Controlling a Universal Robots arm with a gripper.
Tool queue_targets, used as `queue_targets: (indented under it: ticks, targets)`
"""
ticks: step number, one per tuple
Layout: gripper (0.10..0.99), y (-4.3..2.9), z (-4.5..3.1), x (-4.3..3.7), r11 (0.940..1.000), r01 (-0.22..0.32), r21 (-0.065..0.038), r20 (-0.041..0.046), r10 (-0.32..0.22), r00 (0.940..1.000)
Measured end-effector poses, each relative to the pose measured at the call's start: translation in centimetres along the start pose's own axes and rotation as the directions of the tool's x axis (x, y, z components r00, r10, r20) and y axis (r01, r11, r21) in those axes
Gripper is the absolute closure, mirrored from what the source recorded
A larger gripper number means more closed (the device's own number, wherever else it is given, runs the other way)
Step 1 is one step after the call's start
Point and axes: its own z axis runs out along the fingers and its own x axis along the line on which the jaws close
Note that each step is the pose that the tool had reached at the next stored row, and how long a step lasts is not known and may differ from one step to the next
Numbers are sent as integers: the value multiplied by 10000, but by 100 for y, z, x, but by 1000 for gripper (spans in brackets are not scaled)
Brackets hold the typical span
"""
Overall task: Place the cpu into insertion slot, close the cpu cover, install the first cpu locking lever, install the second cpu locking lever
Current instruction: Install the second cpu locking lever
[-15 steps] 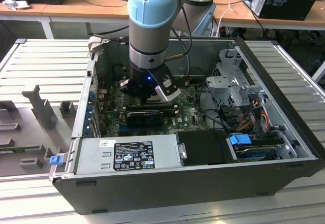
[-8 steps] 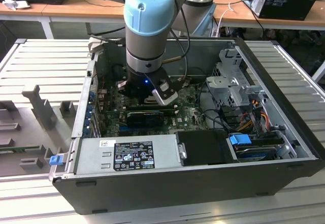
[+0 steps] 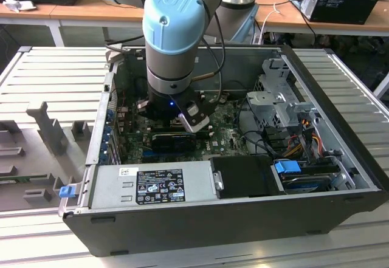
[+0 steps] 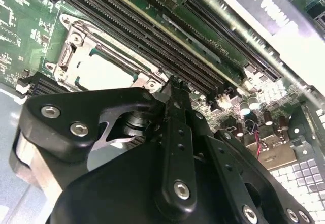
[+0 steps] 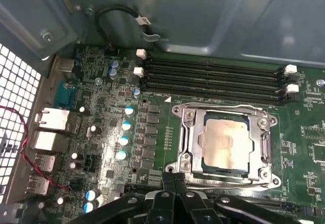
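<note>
Arm reaches down into open computer case [image 3: 243,219], wrist low over green motherboard [image 5: 106,148]

Gripper [image 5: 174,177]: fingertips pressed together, nothing between them; tips sit just beside the near edge of the socket frame. In second wrist view the gripper [image 4: 175,89] shows the same, black fingers [image 4: 172,132] meeting at one point close to the frame's corner

CPU [image 5: 226,141]: beige metal face, lies flat inside the insertion slot [image 5: 199,159], seated square to it. In second wrist view the cpu [image 4: 104,71] appears pale, partly hidden behind the gripper linkage

CPU cover [image 5: 192,135]: metal frame plate down flat around the chip, chip face showing through its opening

Thin wire locking lever [image 5: 223,105] runs along the far side of the frame, next to the memory slots [image 5: 213,76]; another thin lever [image 5: 228,184] lies along the near side, just beside the fingertips. Whether either is hooked I cannot tell

Exterior view: power supply [image 3: 152,183] along the case's near wall, drive cage [image 3: 279,98] toward the exterior view's right
</note>
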Motion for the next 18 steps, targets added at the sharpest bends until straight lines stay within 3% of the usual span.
queue_targets:
  ticks: [2,11,18]
  targets:
    - [980,-49,-12,5,9998,-2,-190,22,2,10000]
    - [980,-56,113,-1,9997,-67,-232,10,67,10000]
    - [980,-52,154,0,9993,-80,-358,18,81,10000]
